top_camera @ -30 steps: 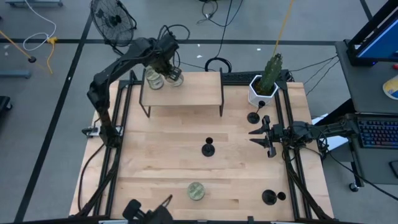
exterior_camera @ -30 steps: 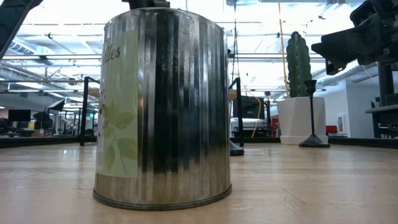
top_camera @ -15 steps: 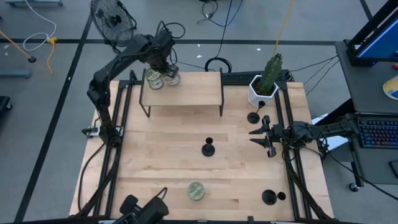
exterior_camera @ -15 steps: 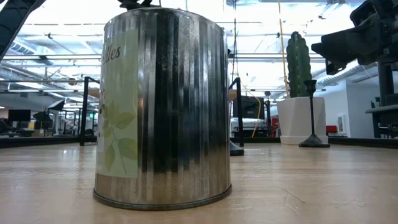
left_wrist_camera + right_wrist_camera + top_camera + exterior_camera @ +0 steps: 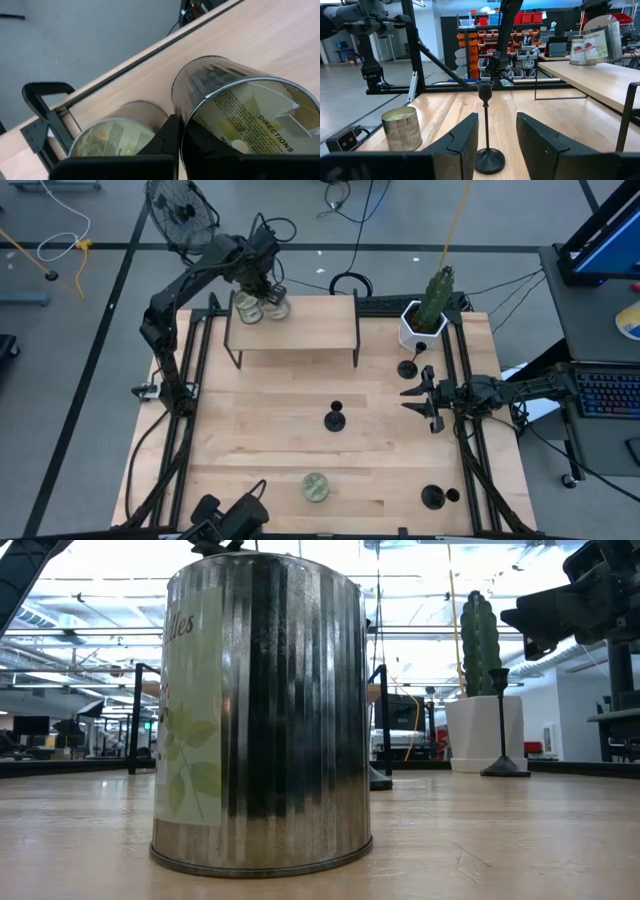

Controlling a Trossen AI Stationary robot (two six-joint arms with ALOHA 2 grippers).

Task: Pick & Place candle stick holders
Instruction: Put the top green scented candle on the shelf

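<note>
Right gripper [image 5: 413,402] hovers over the right side of the table [image 5: 260,430], its two fingers [image 5: 462,142] spread apart and gripping nothing. In the right wrist view a candle stick holder [image 5: 487,132] stands upright on the wood between those fingers but farther out, apart from both (the high view places this same holder [image 5: 335,418] near the table's middle, well clear of the gripper). A second candle stick holder [image 5: 407,368] stands just beyond the gripper toward the back, beside the white pot [image 5: 420,330] holding a cactus [image 5: 436,295]. A third candle stick holder [image 5: 433,497] stands near the front right corner.

Left gripper [image 5: 268,293] is raised at the back left, over the low shelf [image 5: 295,330], its fingers clenched together. Two metal tins [image 5: 260,307] sit on the shelf directly beneath it; in the left wrist view the closed fingertips pinch the rim of the right-hand tin, one finger inside it and one outside.

One further tin [image 5: 315,486] stands alone near the front edge of the table; it fills the foreground of the low view [image 5: 260,710], with a candle stick holder [image 5: 503,725] and the cactus pot [image 5: 485,730] visible behind it.
</note>
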